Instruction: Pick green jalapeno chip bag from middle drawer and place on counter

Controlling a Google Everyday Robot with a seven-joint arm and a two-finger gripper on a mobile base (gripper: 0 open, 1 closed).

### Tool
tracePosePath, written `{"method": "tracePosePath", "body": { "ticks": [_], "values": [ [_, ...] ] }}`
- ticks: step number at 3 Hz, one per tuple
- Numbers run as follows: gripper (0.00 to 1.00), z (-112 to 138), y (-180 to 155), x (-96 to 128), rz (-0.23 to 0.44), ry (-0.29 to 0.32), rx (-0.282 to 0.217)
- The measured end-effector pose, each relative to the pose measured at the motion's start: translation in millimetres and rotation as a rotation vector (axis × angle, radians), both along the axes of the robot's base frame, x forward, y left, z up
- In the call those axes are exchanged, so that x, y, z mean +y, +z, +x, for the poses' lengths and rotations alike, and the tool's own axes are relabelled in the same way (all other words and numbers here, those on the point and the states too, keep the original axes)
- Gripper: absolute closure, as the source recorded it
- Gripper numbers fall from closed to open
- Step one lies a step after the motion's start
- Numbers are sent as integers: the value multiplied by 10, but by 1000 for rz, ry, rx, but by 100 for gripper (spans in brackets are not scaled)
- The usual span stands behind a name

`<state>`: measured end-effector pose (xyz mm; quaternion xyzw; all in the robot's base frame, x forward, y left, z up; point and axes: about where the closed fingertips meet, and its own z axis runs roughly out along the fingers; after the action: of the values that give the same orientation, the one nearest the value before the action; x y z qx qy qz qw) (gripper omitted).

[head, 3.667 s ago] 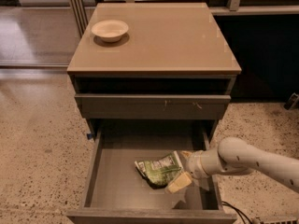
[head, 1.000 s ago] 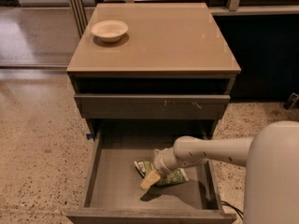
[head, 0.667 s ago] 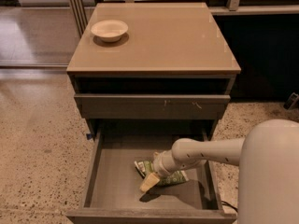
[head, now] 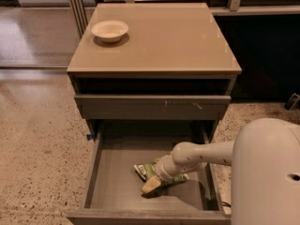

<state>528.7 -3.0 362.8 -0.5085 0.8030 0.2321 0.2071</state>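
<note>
Counter (head: 178,36): smooth, glossy tan slab. White bowl (head: 109,30), at 10 o'clock on it: smooth, faint sheen. Middle drawer (head: 117,182): matt grey-brown, smooth inside. Green jalapeno chip bag (head: 146,170): crumpled shiny foil. Gripper (head: 151,185), on the bag at the drawer's 5 o'clock: smooth off-white casing. Terrazzo floor (head: 37,139): speckled, polished

White glossy rounded arm shell (head: 208,153); small dark hole (head: 294,177); yellowish gripper (head: 151,185) down in middle drawer (head: 117,182)

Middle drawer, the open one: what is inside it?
The green jalapeno chip bag lies on the middle drawer floor, with the pincer over it. The pincer covers the bag's middle.
</note>
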Motion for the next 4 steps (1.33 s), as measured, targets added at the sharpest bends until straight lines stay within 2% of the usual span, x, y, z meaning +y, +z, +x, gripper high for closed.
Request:
{"method": "tracePosePath", "body": {
  "ticks": [2,3,4],
  "values": [
    [64,0,0,0,0,0,0],
    [87,14,68,-7,28,-2,3],
    [100,195,522,-59,95,-5,-13]
  ]
}}
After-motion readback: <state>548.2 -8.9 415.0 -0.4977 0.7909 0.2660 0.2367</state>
